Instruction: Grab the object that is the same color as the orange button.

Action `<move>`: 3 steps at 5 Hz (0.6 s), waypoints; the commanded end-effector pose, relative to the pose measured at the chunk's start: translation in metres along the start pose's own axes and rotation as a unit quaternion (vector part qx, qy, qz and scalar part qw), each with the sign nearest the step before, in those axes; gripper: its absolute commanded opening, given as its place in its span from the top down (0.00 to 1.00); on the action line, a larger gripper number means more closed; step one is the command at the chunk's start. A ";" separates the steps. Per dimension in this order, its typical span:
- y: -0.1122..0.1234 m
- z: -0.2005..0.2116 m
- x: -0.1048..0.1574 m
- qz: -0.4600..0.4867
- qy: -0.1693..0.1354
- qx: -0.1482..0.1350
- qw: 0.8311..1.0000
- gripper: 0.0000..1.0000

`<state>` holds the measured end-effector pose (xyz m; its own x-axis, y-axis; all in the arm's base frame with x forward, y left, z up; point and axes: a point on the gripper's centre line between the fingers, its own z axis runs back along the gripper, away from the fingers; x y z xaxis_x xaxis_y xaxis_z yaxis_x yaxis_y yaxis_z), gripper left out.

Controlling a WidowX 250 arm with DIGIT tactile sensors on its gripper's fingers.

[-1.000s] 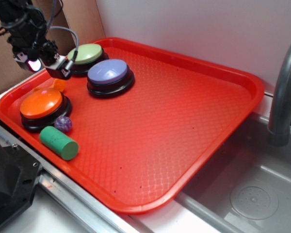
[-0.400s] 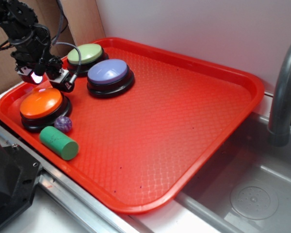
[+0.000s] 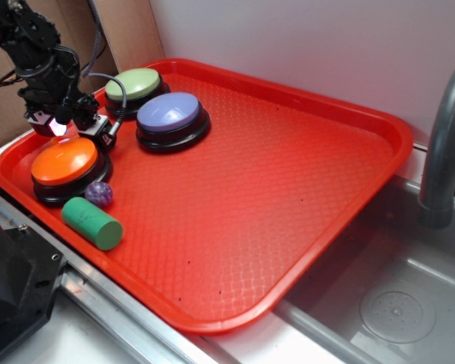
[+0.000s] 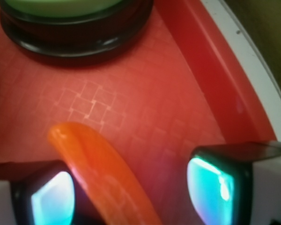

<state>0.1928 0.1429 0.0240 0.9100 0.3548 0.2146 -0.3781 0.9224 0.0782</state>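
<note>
Orange toy piece (image 4: 100, 171) lies between my pincer (image 4: 131, 190) fingers, hard against the left one. My pincer stands apart, above the red tray (image 4: 131, 108).

arm (image 3: 30, 45): black, jointed | cable: grey, looped | tool (image 4: 140, 187) pads: black-framed, glowing cyan
</note>
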 end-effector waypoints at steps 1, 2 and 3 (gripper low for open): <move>0.007 0.000 0.010 0.009 -0.004 0.000 1.000 1.00; 0.007 0.000 0.010 0.010 -0.002 0.000 1.000 1.00; 0.005 0.007 0.008 0.008 -0.006 0.006 1.000 1.00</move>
<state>0.1932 0.1444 0.0206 0.9014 0.3928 0.1822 -0.4106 0.9090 0.0719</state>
